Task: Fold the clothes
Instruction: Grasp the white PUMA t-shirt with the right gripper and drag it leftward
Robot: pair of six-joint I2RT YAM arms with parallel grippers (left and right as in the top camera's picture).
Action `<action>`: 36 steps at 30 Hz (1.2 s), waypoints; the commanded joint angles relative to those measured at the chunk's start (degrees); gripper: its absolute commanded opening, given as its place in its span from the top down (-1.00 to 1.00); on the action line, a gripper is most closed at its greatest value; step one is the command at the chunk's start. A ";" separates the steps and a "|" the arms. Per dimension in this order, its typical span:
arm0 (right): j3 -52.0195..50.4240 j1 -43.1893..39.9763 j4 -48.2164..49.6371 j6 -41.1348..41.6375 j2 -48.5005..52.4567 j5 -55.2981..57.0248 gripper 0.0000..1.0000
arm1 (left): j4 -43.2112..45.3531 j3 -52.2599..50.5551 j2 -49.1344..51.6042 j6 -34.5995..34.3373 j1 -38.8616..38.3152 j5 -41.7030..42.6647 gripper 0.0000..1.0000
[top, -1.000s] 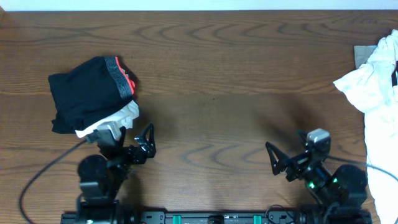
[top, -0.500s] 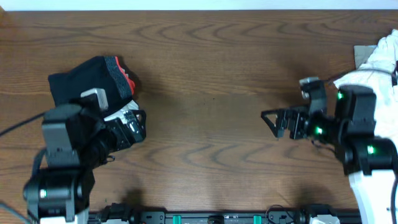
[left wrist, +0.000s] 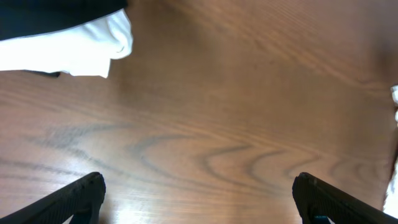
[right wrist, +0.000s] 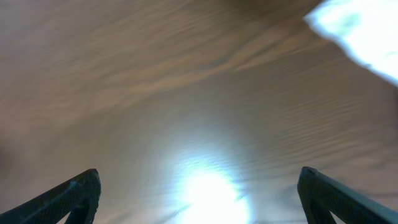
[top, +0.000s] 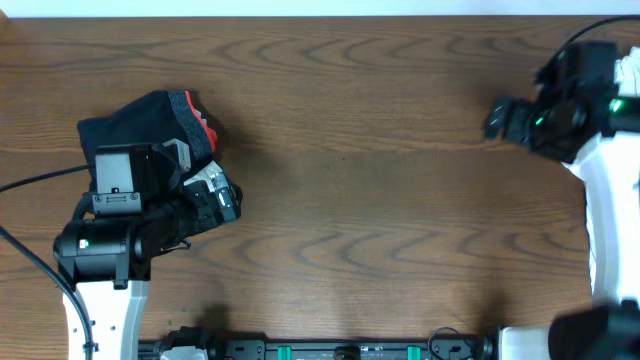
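Note:
A black garment with a grey-orange band lies bunched at the table's left. In the left wrist view its black edge sits over a pale garment at the top left. My left gripper hovers just right of that pile, open, with bare wood between its fingertips. The white T-shirt lies at the far right edge, mostly hidden by my right arm. It shows as a blurred white patch in the right wrist view. My right gripper is open over bare wood left of it.
The brown wooden table stretches between the two piles. A bright light glare reflects off the wood under the right gripper. A black cable trails from the left arm. The right wrist view is motion-blurred.
Both arms have left the front edge. The left arm moved up over the black garment's near side. The right arm swung far back and right, toward the white T-shirt. Both grippers stayed open.

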 commanded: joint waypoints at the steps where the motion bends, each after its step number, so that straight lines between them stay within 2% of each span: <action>1: 4.02 -5.53 0.87 2.25 6.78 5.86 -0.93 | -1.70 0.68 0.35 1.86 0.20 -1.92 -0.96; 5: 4.59 -10.16 7.23 3.13 12.72 4.55 -0.69 | -3.28 0.68 0.37 2.01 0.20 -1.86 -0.96; 11: 4.59 -11.58 17.55 1.95 20.61 4.37 -0.68 | -3.37 0.68 0.39 2.03 0.20 -1.88 -0.96; 18: 4.59 -11.56 25.22 1.97 29.31 6.14 -0.59 | -3.45 0.68 0.37 2.01 0.20 -1.86 -0.96; 20: 4.59 -11.56 27.32 1.95 31.32 6.56 -0.64 | -3.45 0.68 0.37 2.03 0.20 -1.86 -0.96; 26: 4.59 -11.61 30.03 1.97 35.58 8.17 -0.62 | -3.30 0.68 0.42 2.84 0.20 -2.19 -0.96; 30: 4.59 -11.63 30.64 1.99 37.81 8.59 -0.47 | -3.32 0.68 0.50 2.91 0.20 -2.54 -0.96; 31: 4.59 -11.63 30.64 1.97 38.40 8.66 -0.38 | -3.32 0.68 0.50 2.89 0.20 -2.54 -0.96; 32: 4.59 -11.63 30.60 1.99 38.69 8.59 -0.21 | -3.32 0.68 0.50 2.91 0.20 -2.54 -0.96; 34: 4.59 -11.69 30.16 1.97 39.19 8.61 0.31 | -3.32 0.68 0.50 2.89 0.20 -2.54 -0.96; 35: 4.59 -11.67 29.88 1.97 39.21 8.61 0.67 | -3.32 0.68 0.50 2.89 0.20 -2.54 -0.96; 36: 4.61 -11.65 29.66 1.97 39.17 8.61 0.95 | -3.32 0.68 0.50 2.89 0.20 -2.54 -0.96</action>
